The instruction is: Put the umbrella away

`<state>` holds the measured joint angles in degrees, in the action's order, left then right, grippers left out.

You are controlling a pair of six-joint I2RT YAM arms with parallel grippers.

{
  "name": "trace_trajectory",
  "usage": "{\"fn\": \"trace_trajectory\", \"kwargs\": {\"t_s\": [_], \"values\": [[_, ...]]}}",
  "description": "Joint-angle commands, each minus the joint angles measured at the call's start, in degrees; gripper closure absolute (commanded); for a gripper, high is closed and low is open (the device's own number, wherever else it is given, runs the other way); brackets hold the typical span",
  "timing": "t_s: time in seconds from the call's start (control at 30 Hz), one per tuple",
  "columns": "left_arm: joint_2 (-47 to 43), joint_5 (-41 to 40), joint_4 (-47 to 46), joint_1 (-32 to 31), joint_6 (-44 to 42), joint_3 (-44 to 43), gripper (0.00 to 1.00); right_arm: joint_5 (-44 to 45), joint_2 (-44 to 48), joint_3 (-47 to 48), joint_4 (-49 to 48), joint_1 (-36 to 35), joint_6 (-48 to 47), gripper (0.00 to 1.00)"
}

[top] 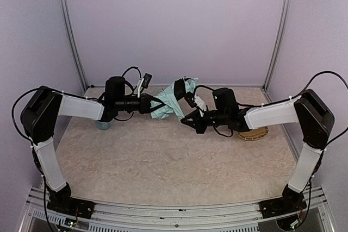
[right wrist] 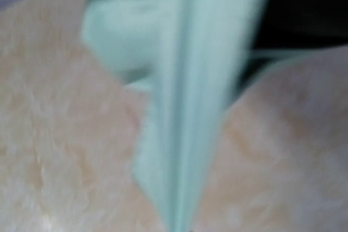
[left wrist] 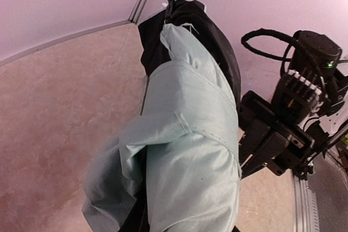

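A light blue cup [top: 103, 125] sits at the left, beneath the left arm. The left gripper [top: 156, 105] clasps the folded bundle of the umbrella [top: 173, 101], held above the table at back centre. Its mint fabric bulges loosely. The right gripper [top: 190, 119] is pressed together just beside the umbrella's lower edge; whether it pinches fabric is unclear. A woven tray [top: 255, 133] lies on the right. The step looks like gathering the canopy. Next, the loose folds probably need tightening and strapping.
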<state>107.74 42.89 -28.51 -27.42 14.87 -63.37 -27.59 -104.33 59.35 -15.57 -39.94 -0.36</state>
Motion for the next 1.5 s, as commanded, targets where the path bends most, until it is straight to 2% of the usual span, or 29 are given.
{"fn": "trace_trajectory", "kwargs": {"t_s": [0.0,0.1,0.17,0.3,0.43,0.57,0.7,0.77,0.87,1.0,1.1,1.2,1.3,1.4,1.43,1.47], "values": [[-9.5,5.7,-33.9,3.1,17.0,1.5,1.0,1.5,3.8,-5.5,4.1,1.3,-1.5,1.0],[-9.6,13.4,-54.1,-0.2,31.0,3.8,1.0,1.7,7.8,-4.9,-0.4,1.4,-3.8,1.0],[-9.2,16.5,-61.5,-2.2,37.2,3.7,1.0,1.6,10.7,-5.0,-3.7,1.5,-5.3,1.0],[-9.8,20.0,-66.9,-3.9,42.4,4.5,1.0,2.6,15.2,-4.2,-5.8,2.6,-8.0,1.0],[-12.3,22.1,-63.2,-5.1,38.1,5.5,1.0,2.0,18.3,-3.4,-4.8,4.0,-10.2,1.0],[-15.6,23.4,-52.3,-7.4,27.8,5.1,1.0,-0.9,19.1,-2.3,-4.0,4.4,-12.2,1.0],[-18.5,25.0,-30.8,-11.5,10.1,1.5,1.0,-6.0,17.5,1.2,-1.7,4.4,-13.9,1.0],[-19.2,25.4,-23.0,-12.9,4.2,-0.2,1.0,-7.6,17.8,2.1,-1.7,4.5,-14.7,1.0],[-19.9,26.1,-21.3,-12.5,3.5,0.7,1.0,-9.6,19.9,1.8,-3.2,5.1,-15.1,1.0],[-19.8,26.6,-15.0,-13.7,-2.7,1.4,1.0,-15.4,21.6,2.3,-5.5,5.8,-14.3,1.0],[-20.5,27.9,-18.2,-14.7,-5.7,3.3,1.0,-22.7,21.9,3.3,-4.8,5.8,-15.0,1.0],[-22.5,29.3,-20.4,-14.5,-8.2,5.9,1.0,-26.4,22.8,4.5,1.7,5.8,-20.1,1.0],[-25.4,30.8,-11.4,-14.4,-19.9,7.2,1.0,-24.1,25.4,3.9,7.5,5.8,-25.4,1.0],[-28.0,29.7,6.9,-14.4,-40.3,5.7,1.0,-22.0,28.6,1.1,7.0,5.5,-27.9,1.0],[-28.1,29.1,14.4,-14.5,-45.1,4.4,1.0,-21.1,29.6,-0.1,5.9,5.3,-28.4,1.0],[-28.1,27.9,17.8,-14.6,-48.6,3.1,1.0,-20.2,30.5,-0.8,5.1,4.8,-29.4,1.0]]}}
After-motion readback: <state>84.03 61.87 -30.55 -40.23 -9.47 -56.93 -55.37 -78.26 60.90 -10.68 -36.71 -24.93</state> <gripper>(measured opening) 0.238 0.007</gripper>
